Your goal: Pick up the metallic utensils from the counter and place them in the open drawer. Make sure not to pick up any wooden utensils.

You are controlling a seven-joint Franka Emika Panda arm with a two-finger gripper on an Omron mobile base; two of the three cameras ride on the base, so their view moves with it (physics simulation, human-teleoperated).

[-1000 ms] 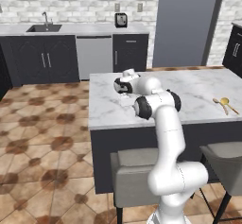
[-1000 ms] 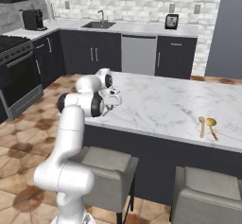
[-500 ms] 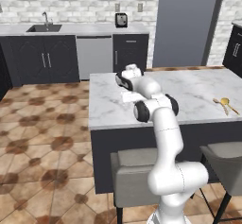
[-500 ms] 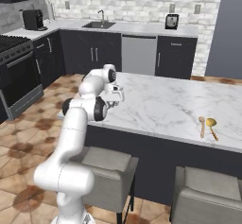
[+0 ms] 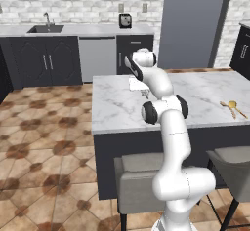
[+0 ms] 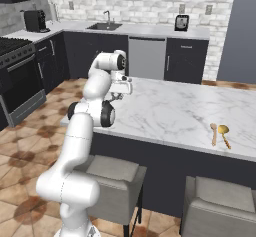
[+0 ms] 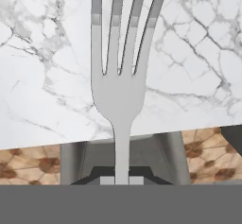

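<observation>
Tool (image 7: 122,180) grips fork (image 7: 120,83) above counter (image 7: 42,90).

Two wooden utensils (image 5: 229,107) lie close together at right of frame, one w/ round yellow head. Grey stools (image 6: 112,172) stand in lower part of frame. Back wall: dark cabinets (image 5: 46,62), sink w/ faucet (image 6: 105,25), steel dishwasher (image 6: 146,56), small toaster (image 5: 125,20). Stove (image 6: 15,51) and coffee machine (image 6: 34,19) at upper left. Floor (image 5: 44,142) is brown tile.
</observation>
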